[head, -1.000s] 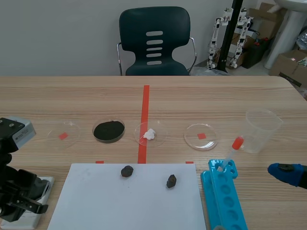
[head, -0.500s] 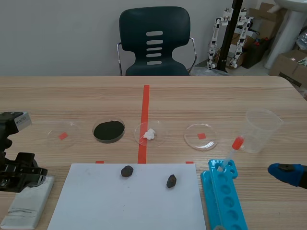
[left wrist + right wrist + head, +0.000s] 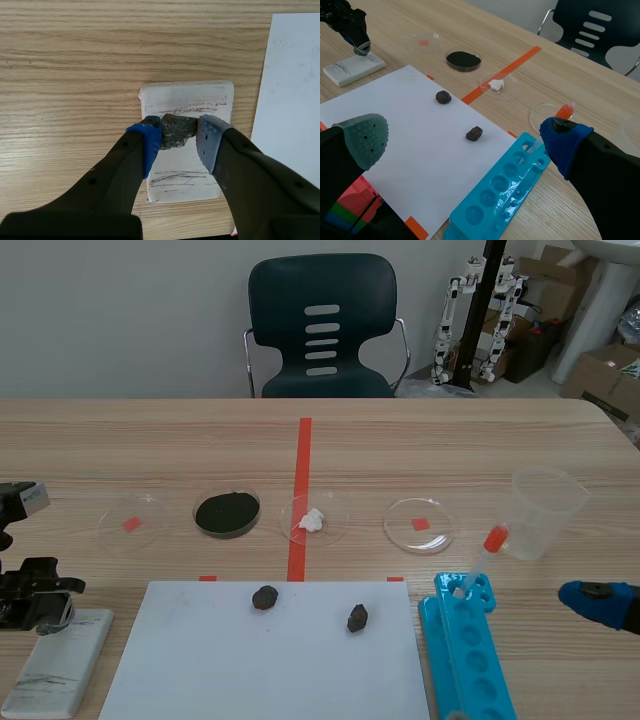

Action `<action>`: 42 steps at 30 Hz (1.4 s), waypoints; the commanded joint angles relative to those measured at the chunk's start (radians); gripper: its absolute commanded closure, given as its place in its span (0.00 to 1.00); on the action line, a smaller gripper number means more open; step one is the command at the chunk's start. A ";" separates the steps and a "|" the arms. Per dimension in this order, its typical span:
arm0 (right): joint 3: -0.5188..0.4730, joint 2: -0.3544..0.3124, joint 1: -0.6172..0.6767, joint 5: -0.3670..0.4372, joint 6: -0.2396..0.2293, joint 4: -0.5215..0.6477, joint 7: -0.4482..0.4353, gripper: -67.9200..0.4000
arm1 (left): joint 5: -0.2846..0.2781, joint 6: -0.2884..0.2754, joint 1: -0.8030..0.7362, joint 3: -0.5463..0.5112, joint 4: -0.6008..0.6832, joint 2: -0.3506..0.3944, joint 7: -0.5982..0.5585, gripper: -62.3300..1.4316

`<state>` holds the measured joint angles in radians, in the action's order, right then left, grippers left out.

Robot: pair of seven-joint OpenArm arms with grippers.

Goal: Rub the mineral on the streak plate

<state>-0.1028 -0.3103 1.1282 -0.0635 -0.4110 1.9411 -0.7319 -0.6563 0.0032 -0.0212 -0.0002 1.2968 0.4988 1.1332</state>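
Observation:
A white streak plate (image 3: pixel 58 668) lies at the table's front left, beside the white paper (image 3: pixel 250 670). My left gripper (image 3: pixel 52 608) hangs over the plate's far end, shut on a dark rough mineral (image 3: pixel 176 131). In the left wrist view the stone sits between the blue pads over the plate (image 3: pixel 185 170), which bears grey streaks before and behind it. Whether the stone touches the plate I cannot tell. Two more dark minerals (image 3: pixel 265 597) (image 3: pixel 357 617) lie on the paper. My right gripper (image 3: pixel 597 602) stays open at the right edge, holding nothing.
Behind the paper stands a row of petri dishes: an empty one (image 3: pixel 131 523), one with black powder (image 3: pixel 227 512), one with a white lump (image 3: pixel 313 520), another empty (image 3: pixel 420 525). A clear beaker (image 3: pixel 545 510), a red-capped dropper (image 3: pixel 485 550) and a blue well tray (image 3: pixel 465 650) stand on the right.
My left gripper has lowered the mineral over the streak plate toward its far end. The right arm has not moved.

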 commanded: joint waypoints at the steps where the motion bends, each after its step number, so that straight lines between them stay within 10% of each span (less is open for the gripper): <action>1: -0.003 0.000 0.002 0.010 -0.001 0.009 -0.012 0.06 | -0.006 0.001 0.016 0.000 0.006 0.001 0.001 0.80; 42: -0.003 0.000 0.002 0.010 -0.001 0.009 -0.012 0.06 | -0.100 -0.049 0.023 0.058 -0.023 -0.002 -0.017 0.80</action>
<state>-0.1028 -0.3103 1.1282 -0.0639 -0.4110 1.9411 -0.7315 -0.7746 -0.0540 -0.0025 0.0589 1.2648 0.4931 1.1213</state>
